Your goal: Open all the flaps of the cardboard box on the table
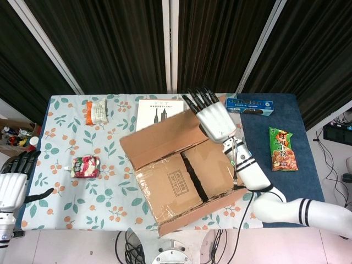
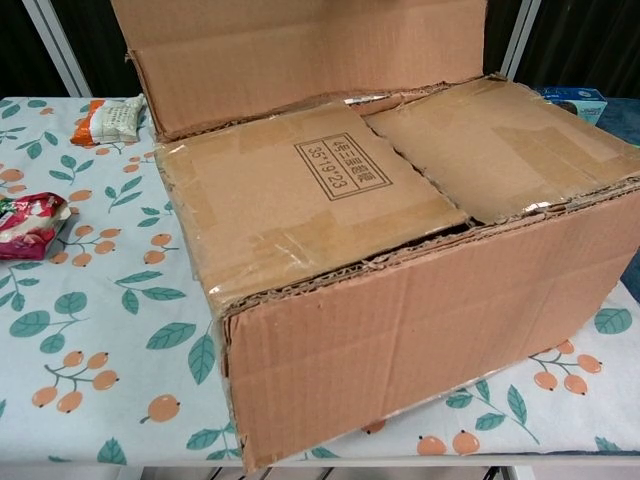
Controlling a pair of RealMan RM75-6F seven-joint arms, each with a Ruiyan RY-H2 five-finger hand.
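Head view: cardboard box [image 1: 184, 184] at the table's [image 1: 66, 212] near edge, centre. Far flap [image 1: 159, 138] raised; right hand [image 1: 212, 116] flat against its right end, fingers straight and spread, gripping nothing. Left hand [image 1: 15, 180] off the table's left edge, fingers apart, empty.

Chest view: far flap upright; two inner flaps [image 2: 400, 170] closed; no hands visible.
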